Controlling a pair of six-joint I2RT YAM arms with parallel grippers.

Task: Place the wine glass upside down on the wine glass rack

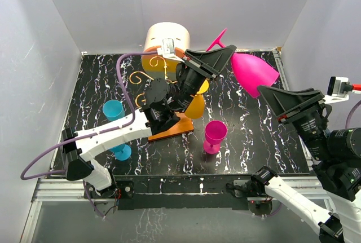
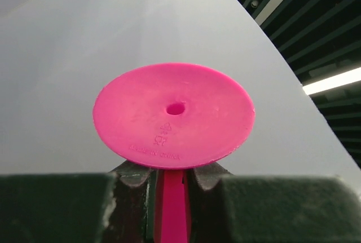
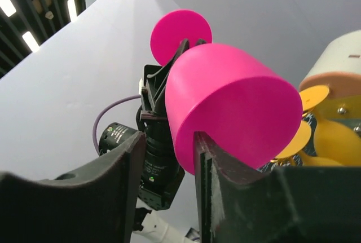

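My left gripper (image 1: 221, 51) is shut on the stem (image 2: 172, 206) of a pink wine glass (image 1: 254, 69) and holds it in the air, lying sideways above the back right of the table. Its round foot (image 2: 174, 113) faces the left wrist camera. My right gripper (image 1: 266, 91) is open at the bowl's mouth. In the right wrist view its right finger (image 3: 211, 164) overlaps the bowl's rim (image 3: 183, 141); whether it touches I cannot tell. The gold wire wine glass rack (image 1: 139, 77) stands on its orange base (image 1: 176, 128), partly hidden by the left arm.
Yellow glasses (image 1: 195, 107) hang on the rack and show in the right wrist view (image 3: 333, 138). A cream-and-orange cylinder (image 1: 166, 33) stands at the back. A blue glass (image 1: 114, 110) stands left, a second pink glass (image 1: 215, 135) front centre. White walls enclose the black marbled table (image 1: 254, 141).
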